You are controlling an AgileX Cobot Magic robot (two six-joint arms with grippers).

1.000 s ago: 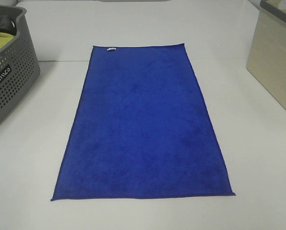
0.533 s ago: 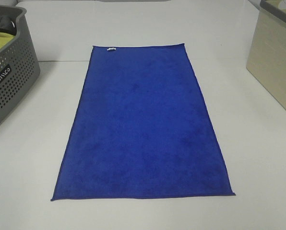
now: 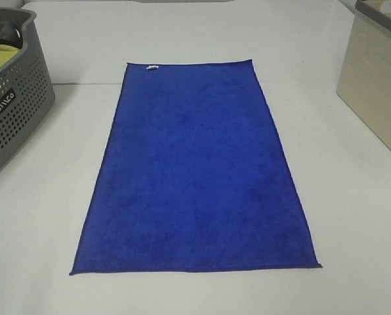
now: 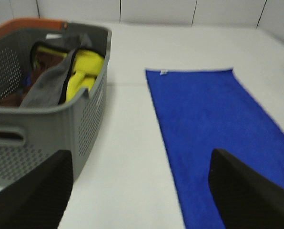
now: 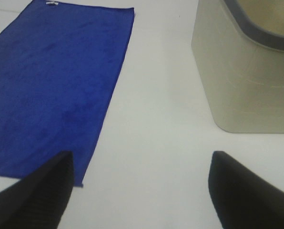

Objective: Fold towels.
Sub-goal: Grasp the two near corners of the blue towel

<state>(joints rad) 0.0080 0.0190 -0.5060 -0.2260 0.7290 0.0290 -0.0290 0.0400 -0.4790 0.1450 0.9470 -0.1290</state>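
While the blue towel [image 3: 195,177] lies spread flat in the middle of the tabletop [image 3: 353,216], long sides running near edge to far edge and white tag [image 3: 152,67] at its far-left corner, nothing's touching it. Left gripper [image 4: 139,157] is spread wide and empty, facing the gap between the grey basket [image 4: 46,129] at the left edge and the towel. Right gripper [image 5: 142,157], same deal, wide and empty, faces the gap between the towel and the beige bin [image 5: 247,81] at the right edge.

Bright, diffuse light washes the white table [image 3: 353,216] pale; shadows are faint. The left wrist view is soft: blue towel [image 4: 213,119] and, at nine o'clock, grey laundry basket [image 4: 46,124] blur.
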